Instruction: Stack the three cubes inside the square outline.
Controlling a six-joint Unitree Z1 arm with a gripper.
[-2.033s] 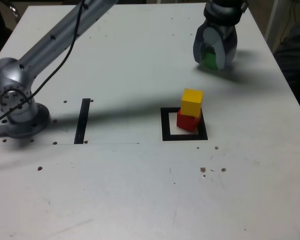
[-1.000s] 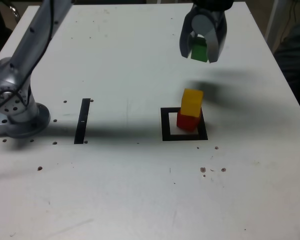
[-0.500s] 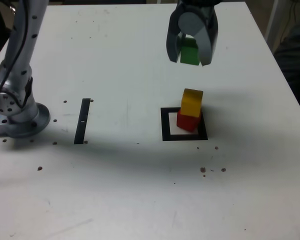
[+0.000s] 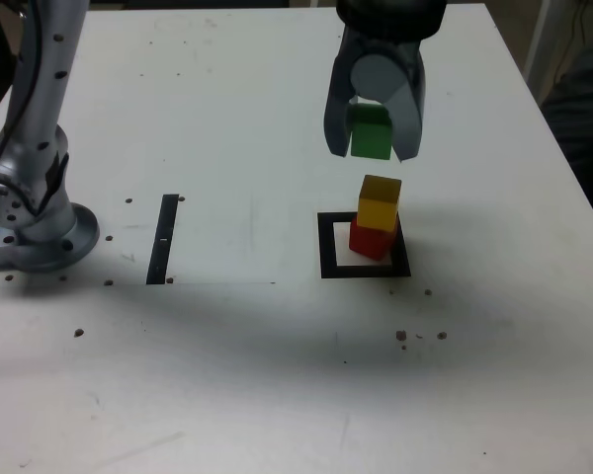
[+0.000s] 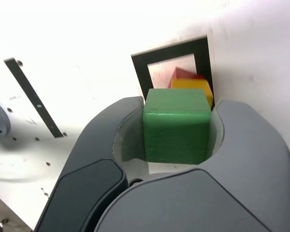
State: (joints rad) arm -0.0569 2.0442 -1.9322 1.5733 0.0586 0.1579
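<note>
Small green cube clamped in grey gripper, now brought closer to stacked yellow and red cubes. Final placement can be lined up.

ok so the green cube is up off the surface now, carried left and nearer, close to the yellow cube
</note>
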